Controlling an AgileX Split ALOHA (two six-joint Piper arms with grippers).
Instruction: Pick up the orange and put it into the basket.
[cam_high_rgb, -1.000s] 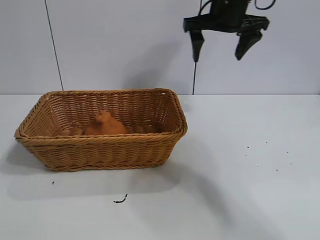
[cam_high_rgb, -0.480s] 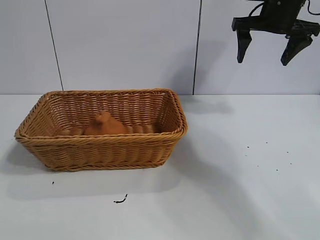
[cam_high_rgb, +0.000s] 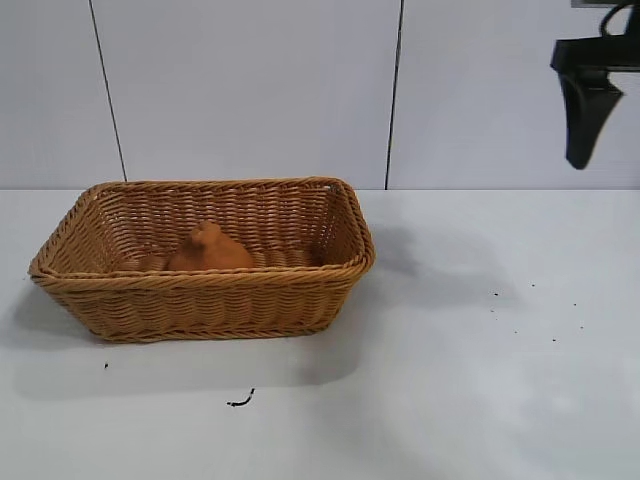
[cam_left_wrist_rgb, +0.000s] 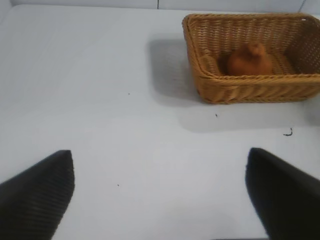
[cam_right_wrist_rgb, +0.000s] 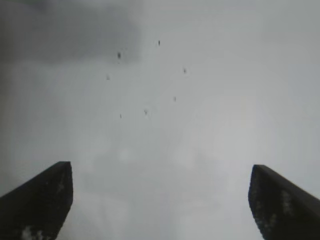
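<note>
The orange (cam_high_rgb: 208, 251) is a lumpy fruit with a small knob on top. It lies inside the tan wicker basket (cam_high_rgb: 200, 300) on the left of the table. Both also show in the left wrist view, the orange (cam_left_wrist_rgb: 248, 59) in the basket (cam_left_wrist_rgb: 240, 90). My right gripper (cam_right_wrist_rgb: 160, 192) is open and empty, high above the table's right side; only one of its fingers (cam_high_rgb: 583, 115) shows at the exterior view's right edge. My left gripper (cam_left_wrist_rgb: 160, 192) is open and empty, far from the basket and above bare table.
The white table (cam_high_rgb: 480, 380) carries a small dark scrap (cam_high_rgb: 240, 401) in front of the basket and scattered dark specks (cam_high_rgb: 540, 310) on the right. A panelled wall (cam_high_rgb: 250, 90) stands behind.
My right gripper has moved to the right, away from the basket, and is now partly out of the exterior view. The orange and basket have not moved.
</note>
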